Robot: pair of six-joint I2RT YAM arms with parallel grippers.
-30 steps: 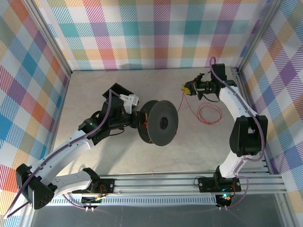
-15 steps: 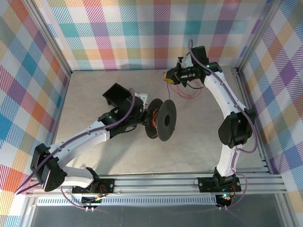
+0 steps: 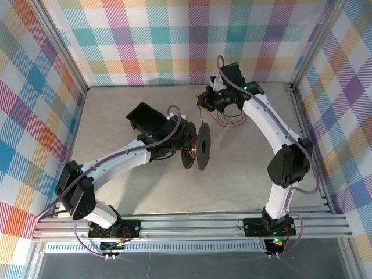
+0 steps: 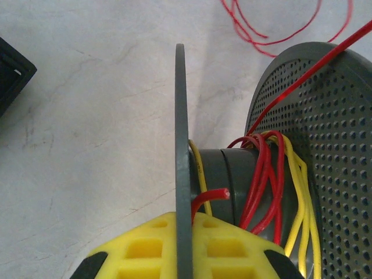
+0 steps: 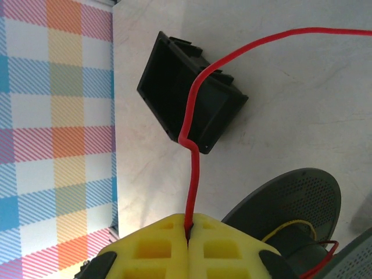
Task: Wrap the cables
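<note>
Nearest the bases, the left arm reaches across the table point(image 3: 116, 174) to its middle. There the left fingers point(image 4: 148, 250), yellow and closed, clamp the thin near flange of a dark grey spool point(image 4: 232, 171), which is held with its discs upright. Several turns of the cables point(image 4: 264, 174), red with some yellow, lie around the hub between the two flanges, and a cut red end sticks out just above the fingers. One red strand leaves the hub and crosses the perforated far flange toward the back of the table. Left of the spool, an open black box point(image 3: 142, 116) sits on the table. Farther back, the right arm bends in from the right side, and the right fingers point(image 5: 157, 247), also yellow, are pressed together on a single red strand that rises from between them in a kinked curve. Beyond the spool, beneath that arm, loose red loops lie on the table near the checked back wall point(image 3: 174, 40).
</note>
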